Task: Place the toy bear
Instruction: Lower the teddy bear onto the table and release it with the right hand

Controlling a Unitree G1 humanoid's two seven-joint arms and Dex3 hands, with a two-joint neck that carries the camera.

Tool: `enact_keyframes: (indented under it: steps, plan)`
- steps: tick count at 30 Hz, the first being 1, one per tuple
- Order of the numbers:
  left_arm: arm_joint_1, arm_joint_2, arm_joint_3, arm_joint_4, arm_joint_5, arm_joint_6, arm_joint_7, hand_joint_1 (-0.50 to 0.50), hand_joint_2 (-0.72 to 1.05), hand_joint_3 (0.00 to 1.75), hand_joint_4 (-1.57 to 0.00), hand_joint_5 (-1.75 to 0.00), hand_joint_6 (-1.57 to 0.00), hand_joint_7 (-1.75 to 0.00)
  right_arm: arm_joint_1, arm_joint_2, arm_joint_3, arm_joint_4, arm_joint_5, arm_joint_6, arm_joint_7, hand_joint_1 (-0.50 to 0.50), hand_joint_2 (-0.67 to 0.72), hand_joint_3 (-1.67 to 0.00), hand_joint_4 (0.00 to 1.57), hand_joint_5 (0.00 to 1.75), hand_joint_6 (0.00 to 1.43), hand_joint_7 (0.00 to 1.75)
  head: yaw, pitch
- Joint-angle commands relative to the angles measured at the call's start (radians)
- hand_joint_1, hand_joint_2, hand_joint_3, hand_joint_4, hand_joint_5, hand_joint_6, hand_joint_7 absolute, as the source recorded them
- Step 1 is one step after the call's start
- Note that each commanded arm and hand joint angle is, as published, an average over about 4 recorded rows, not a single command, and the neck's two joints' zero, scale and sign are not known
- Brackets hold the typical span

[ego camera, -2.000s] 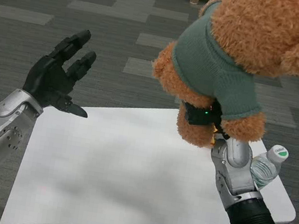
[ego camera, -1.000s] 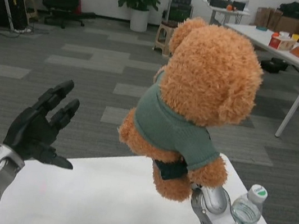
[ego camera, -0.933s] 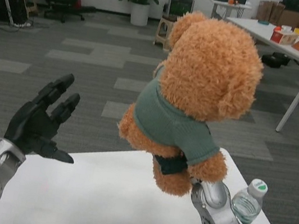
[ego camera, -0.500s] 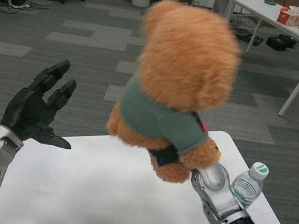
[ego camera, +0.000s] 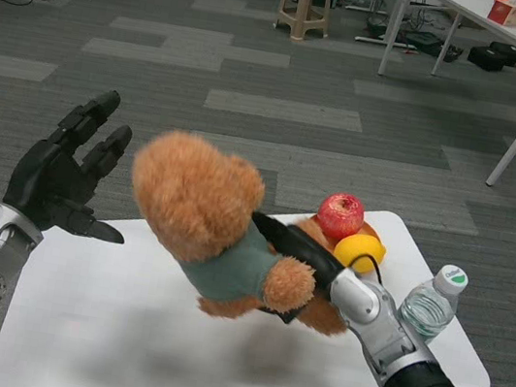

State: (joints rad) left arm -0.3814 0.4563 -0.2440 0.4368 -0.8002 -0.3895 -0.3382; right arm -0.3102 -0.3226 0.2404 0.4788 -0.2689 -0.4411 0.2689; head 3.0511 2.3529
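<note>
The toy bear, brown plush in a green sweater, hangs tipped over with its head to the left, just above the middle of the white table. My right hand grips the bear around its body from the right, black fingers showing across the sweater. My left hand is raised above the table's left edge, fingers spread and empty, a short way left of the bear's head.
A red apple and a yellow lemon sit on a small plate at the table's far right, just behind the bear. A water bottle stands near the right edge. Carpet, a stool and other tables lie beyond.
My right hand has lowered and tipped the bear from upright and high to lying sideways just over the table. The apple and lemon have come into sight. The view has dipped slightly.
</note>
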Motion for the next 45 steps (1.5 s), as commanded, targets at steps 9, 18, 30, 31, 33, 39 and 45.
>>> enact_keyframes:
  steps: [9,18,30,31,33,39,45]
  plan:
    - [0.004,0.012,0.001,0.038,-0.011,-0.005,-0.002,-0.43,-0.02,0.09,0.0,0.0,0.0,-0.21,-0.006,0.036,-0.163,0.218,-0.204,-0.038,-0.027,-0.43,-0.35,-1.59,0.16,1.62,0.85,1.54,-0.001,-0.018]
    - [-0.014,0.012,-0.011,0.068,-0.017,-0.005,-0.002,-0.43,-0.02,0.07,0.0,0.0,0.0,-0.21,-0.009,0.053,-0.153,0.302,-0.231,-0.064,-0.067,-0.46,-0.4,-1.59,0.0,1.45,0.31,1.68,-0.007,-0.03]
    - [-0.029,0.008,-0.014,0.097,-0.022,-0.007,-0.004,-0.43,-0.02,0.09,0.0,0.0,0.0,-0.21,-0.015,0.06,-0.138,0.272,-0.23,-0.071,-0.068,-0.46,-0.35,-1.51,0.0,1.21,0.0,0.96,-0.006,-0.035]
    - [-0.03,0.008,-0.014,0.099,-0.022,-0.007,-0.004,-0.43,-0.02,0.09,0.0,0.0,0.0,-0.21,-0.015,0.06,-0.138,0.268,-0.23,-0.071,-0.068,-0.46,-0.35,-1.51,0.0,1.14,0.0,0.79,-0.006,-0.036]
    - [-0.03,0.008,-0.014,0.1,-0.022,-0.008,-0.004,-0.43,-0.02,0.09,0.0,0.0,0.0,-0.21,-0.015,0.06,-0.138,0.258,-0.23,-0.071,-0.068,-0.46,-0.35,-1.51,0.0,0.92,0.0,0.52,-0.005,-0.037]
    - [-0.031,0.008,-0.014,0.102,-0.025,-0.008,-0.004,-0.43,-0.02,0.09,0.0,0.0,0.0,-0.21,-0.008,0.063,-0.14,0.222,-0.22,-0.063,-0.058,-0.48,-0.38,-1.39,0.0,0.34,0.0,0.1,0.002,-0.039]
    - [-0.033,0.01,-0.014,0.103,-0.027,-0.008,-0.004,-0.43,-0.02,0.09,0.0,0.0,0.0,-0.21,-0.006,0.064,-0.143,0.178,-0.189,-0.026,0.023,-0.46,-0.49,-1.09,0.0,0.19,0.0,0.02,0.003,-0.037]
